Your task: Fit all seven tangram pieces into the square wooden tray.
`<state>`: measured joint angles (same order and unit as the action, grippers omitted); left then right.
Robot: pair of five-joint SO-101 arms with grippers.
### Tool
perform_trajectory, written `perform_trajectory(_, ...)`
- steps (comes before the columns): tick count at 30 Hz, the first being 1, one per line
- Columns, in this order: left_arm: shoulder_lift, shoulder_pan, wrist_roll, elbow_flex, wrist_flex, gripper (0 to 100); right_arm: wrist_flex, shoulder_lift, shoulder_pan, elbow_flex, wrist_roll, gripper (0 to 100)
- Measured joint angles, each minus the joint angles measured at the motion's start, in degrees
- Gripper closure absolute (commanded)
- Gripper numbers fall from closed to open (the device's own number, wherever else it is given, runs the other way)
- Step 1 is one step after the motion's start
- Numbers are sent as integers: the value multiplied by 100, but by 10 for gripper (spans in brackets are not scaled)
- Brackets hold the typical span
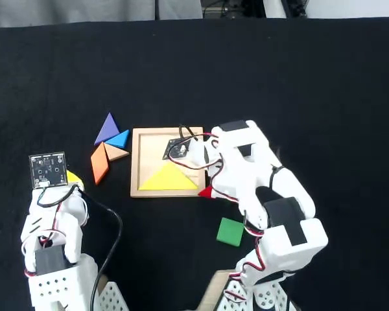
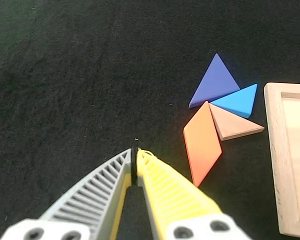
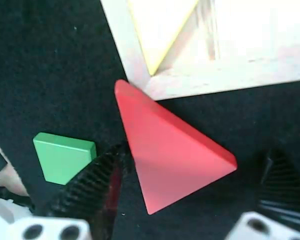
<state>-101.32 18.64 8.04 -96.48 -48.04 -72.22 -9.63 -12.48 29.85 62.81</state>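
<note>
Tangram piece in red, a triangle (image 3: pixel 165 150), lies on the table between the spread fingers of the right end effector (image 3: pixel 196 159), ungripped, just beside the tray (image 1: pixel 135 162) corner. The left end effector (image 2: pixel 136 155) is clenched on nothing. One yellow triangle (image 1: pixel 168 178) sits in the tray. By my count six remain outside: red, the green square (image 1: pixel 230 231), purple triangle (image 2: pixel 216 80), blue triangle (image 2: pixel 237 100), tan triangle (image 2: pixel 232 125), orange parallelogram (image 2: pixel 202 142)

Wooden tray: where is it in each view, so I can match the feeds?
High view: wooden tray in the middle, partly under the right arm.
Left wrist view: its side rim, past the orange parallelogram.
Right wrist view: its corner, beside the red triangle.
Shared landmark: yellow triangle inside it.
</note>
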Motion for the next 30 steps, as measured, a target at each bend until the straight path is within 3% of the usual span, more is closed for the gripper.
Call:
perform_trajectory(7,0,0,0,0,0,967,0,0,0,0,0,609)
perform_trajectory(14,0,0,0,0,0,967,44,0,44,-123,0,809)
perform_trajectory(25,0,0,0,0,0,967,44,18,53,-185,0,810)
perform_trajectory(30,0,0,0,0,0,967,-580,-18,44,-527,0,811)
